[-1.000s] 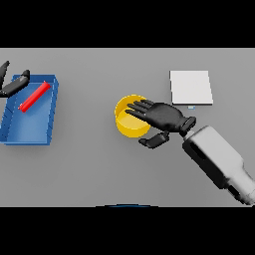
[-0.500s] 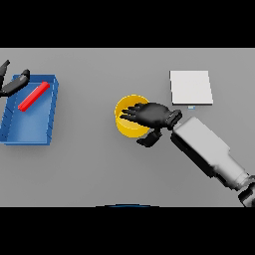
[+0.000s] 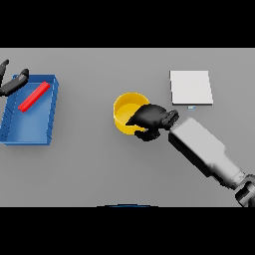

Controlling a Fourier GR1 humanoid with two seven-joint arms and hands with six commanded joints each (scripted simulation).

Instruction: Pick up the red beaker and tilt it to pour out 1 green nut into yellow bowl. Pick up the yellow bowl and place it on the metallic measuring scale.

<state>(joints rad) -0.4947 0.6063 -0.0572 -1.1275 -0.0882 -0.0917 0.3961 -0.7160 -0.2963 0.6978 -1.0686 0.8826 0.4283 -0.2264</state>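
Since the earlier frame the right hand has curled tighter onto the bowl rim, fingers now closed on its right edge, centre frame. Table is plain grey. Tray sits far left with the red beaker lying inside; left hand at the upper left edge, fingers relaxed, holding nothing. Scale upper right, near the bowl. Judgement: lift straight, keep the bowl level, carry right and set it centred on the scale.
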